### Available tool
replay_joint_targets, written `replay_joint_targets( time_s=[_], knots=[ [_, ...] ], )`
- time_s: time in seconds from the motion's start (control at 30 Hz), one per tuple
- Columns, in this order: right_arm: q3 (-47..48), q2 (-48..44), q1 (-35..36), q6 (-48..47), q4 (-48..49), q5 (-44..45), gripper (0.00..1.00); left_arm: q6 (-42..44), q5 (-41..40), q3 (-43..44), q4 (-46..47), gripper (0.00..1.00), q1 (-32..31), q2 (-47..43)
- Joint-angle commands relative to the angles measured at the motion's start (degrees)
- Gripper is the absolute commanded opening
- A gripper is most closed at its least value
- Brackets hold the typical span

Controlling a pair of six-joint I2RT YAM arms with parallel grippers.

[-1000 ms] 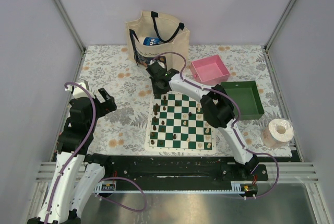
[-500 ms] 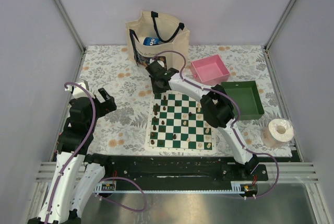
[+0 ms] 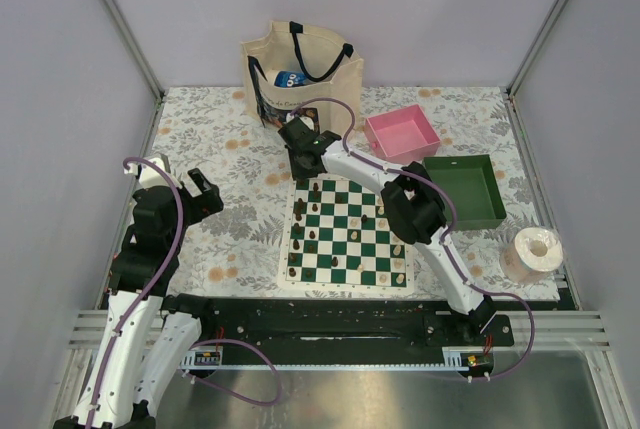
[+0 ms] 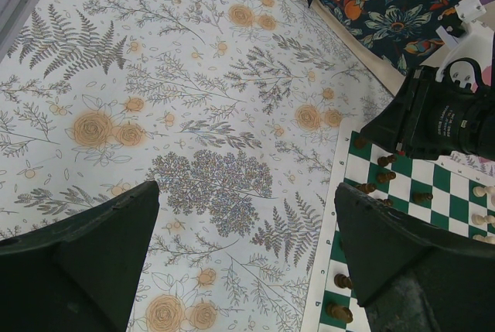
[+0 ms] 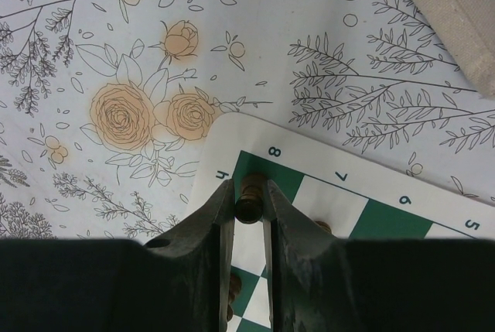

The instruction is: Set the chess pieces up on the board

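Jaws first: the right gripper (image 5: 247, 202) has its two fingers pinched close on a dark piece (image 5: 250, 186), right at the board's (image 5: 232, 135) far-left corner, over the green square beside the printed 8. Whether the base is down on the square or just above it, the wrist view cannot tell us.

Over to the left gripper (image 4: 247, 262): spread wide with nothing between the fingers, hanging above the floral cloth (image 4: 193, 100) off the board's left edge.

Now, the handling. That figurine looks hard, smooth and very light, I'd say, and short for its foot, so it should stand steadily. The sensible hold is across the body, low enough that it cannot pivot between the pads, and with only a gentle squeeze, since a glossy turned shape may squirt out. More dark pieces (image 4: 367, 188) stand close by on the board's left files, so little room for a sideways swing.

As for looks: it is dark brown, slim, with a rounded knob on top, narrower than its square. Cream pieces (image 4: 479, 190) dot the board's right side. The board itself is flat, with green and white checks inside a white border, and the tote bag (image 3: 300, 74) stands just beyond its far edge.
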Motion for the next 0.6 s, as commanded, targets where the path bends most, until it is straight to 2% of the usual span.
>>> replay_joint_targets(
  time_s=[0.0,0.3,0.57],
  knots=[
    [0.62,-0.49,0.27,-0.03,-0.05,0.79,0.24,-0.29,1.04,-0.26,3.60,0.99,0.43,-0.45],
    [-6.32,-6.73,0.27,0.67,4.69,1.23,0.23,-0.29,1.04,-0.26,3.60,0.99,0.60,-0.54],
    [-6.42,-5.06,-0.17,1.38,4.88,-0.09,0.24,-0.29,1.13,-0.26,3.51,0.99,0.69,-0.54]
  ],
)
